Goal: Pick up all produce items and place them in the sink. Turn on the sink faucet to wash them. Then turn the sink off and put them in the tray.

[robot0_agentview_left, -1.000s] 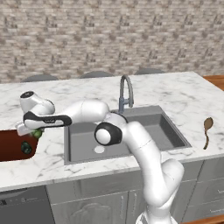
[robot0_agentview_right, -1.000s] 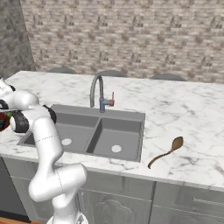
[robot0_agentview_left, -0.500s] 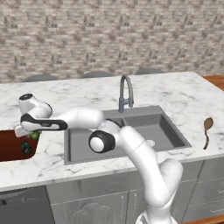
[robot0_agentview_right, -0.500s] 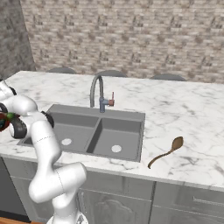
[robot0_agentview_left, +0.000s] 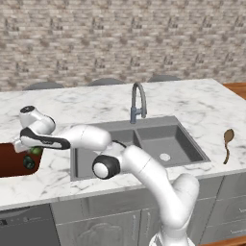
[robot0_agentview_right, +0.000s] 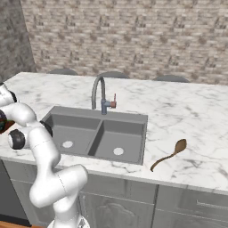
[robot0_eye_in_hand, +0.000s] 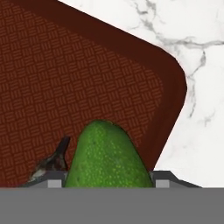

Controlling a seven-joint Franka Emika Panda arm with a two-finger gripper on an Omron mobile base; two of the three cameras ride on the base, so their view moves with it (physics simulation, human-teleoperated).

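Note:
My gripper [robot0_agentview_left: 32, 148] hangs low over the dark reddish-brown tray [robot0_agentview_left: 10, 161] at the counter's left end, shut on the bright green produce item [robot0_agentview_left: 37, 151]. In the hand view the green item [robot0_eye_in_hand: 107, 157] sits between the fingers of my gripper [robot0_eye_in_hand: 107, 175], with the left fingertip [robot0_eye_in_hand: 54, 162] beside it and the tray [robot0_eye_in_hand: 65, 83] floor right below. The dark blackish-green produce item [robot0_agentview_left: 29, 163] lies in the tray just under the hand. The grey double-basin sink [robot0_agentview_left: 173, 126] and its gooseneck sink faucet [robot0_agentview_left: 138, 98] stand to the right; no water runs.
White marble counter [robot0_eye_in_hand: 197, 61] borders the tray's rounded corner. A brown wooden spoon [robot0_agentview_left: 227, 143] lies on the counter right of the sink, also seen as the spoon [robot0_agentview_right: 169, 154]. The sink [robot0_agentview_right: 133, 118] and faucet [robot0_agentview_right: 99, 91] stand before the stone wall.
The hand has sunk a little toward the tray with the green item still in it, and the elbow has dropped lower. The dark item in the tray has not moved.

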